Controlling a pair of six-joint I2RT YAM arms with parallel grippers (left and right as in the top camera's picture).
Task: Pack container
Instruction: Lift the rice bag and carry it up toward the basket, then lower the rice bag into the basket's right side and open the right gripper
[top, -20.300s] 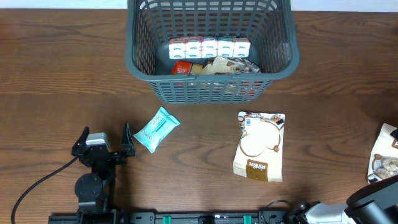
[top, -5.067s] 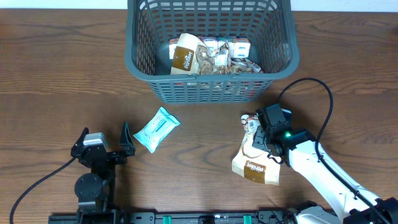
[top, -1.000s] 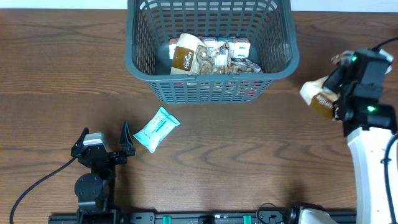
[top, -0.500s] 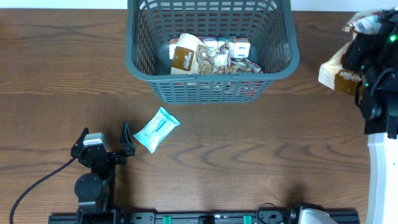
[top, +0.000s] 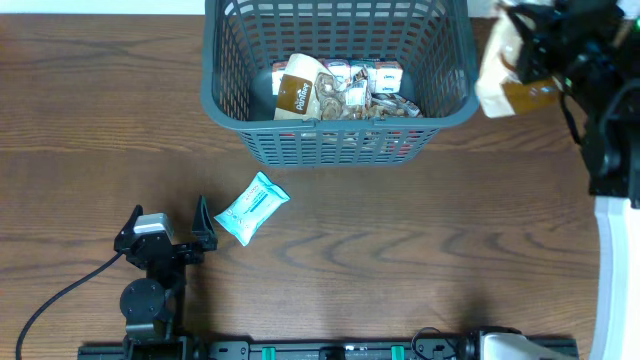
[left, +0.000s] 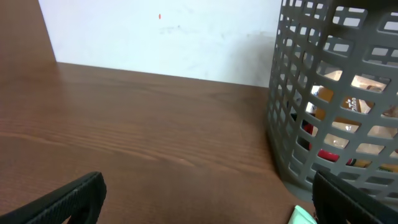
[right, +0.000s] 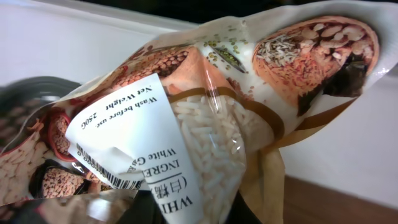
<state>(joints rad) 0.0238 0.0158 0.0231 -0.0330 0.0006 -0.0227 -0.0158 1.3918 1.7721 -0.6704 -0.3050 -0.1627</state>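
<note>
The container (top: 230, 110), a dark grey lattice basket, stands at the table's far middle and holds several snack packs and a brown pouch. Just right of its rim hangs a brown-and-white grain pouch (top: 508, 72) in the air, with my right gripper (top: 548, 42) shut on it. In the right wrist view the pouch (right: 205, 118) fills the frame and hides the fingers. My left gripper (top: 166, 238) rests open at the near left, beside a teal snack pack (top: 252, 207). Its wrist view shows the container's wall (left: 336, 93) ahead on the right and a corner of the teal pack (left: 301, 216).
The left arm's cable (top: 60, 295) trails toward the front edge. The right arm's white link (top: 615, 260) runs along the table's right side. A white wall (left: 161, 37) rises behind the table.
My right gripper has carried the grain pouch away from the front, then left, up beside the container's right rim. The left arm and teal pack have not moved.
</note>
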